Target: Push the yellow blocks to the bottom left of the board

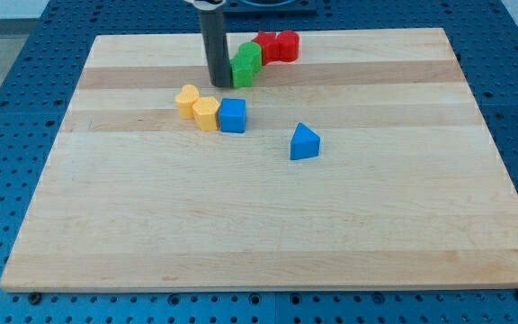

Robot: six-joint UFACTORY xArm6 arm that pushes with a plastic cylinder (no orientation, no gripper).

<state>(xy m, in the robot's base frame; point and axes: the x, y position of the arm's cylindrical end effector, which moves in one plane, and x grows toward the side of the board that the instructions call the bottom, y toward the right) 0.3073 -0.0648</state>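
Two yellow blocks lie side by side in the upper middle of the wooden board (151,234): one (187,100) to the left and one hexagonal (207,113) just right of it. A blue cube (233,115) touches the right yellow block. My tip (217,84) is at the end of the dark rod, just above the yellow blocks toward the view's top, apart from them and right beside the green blocks (245,65).
Two red blocks (277,46) sit near the board's top edge, touching the green ones. A blue triangular block (304,142) lies alone right of centre. Blue pegboard surrounds the board.
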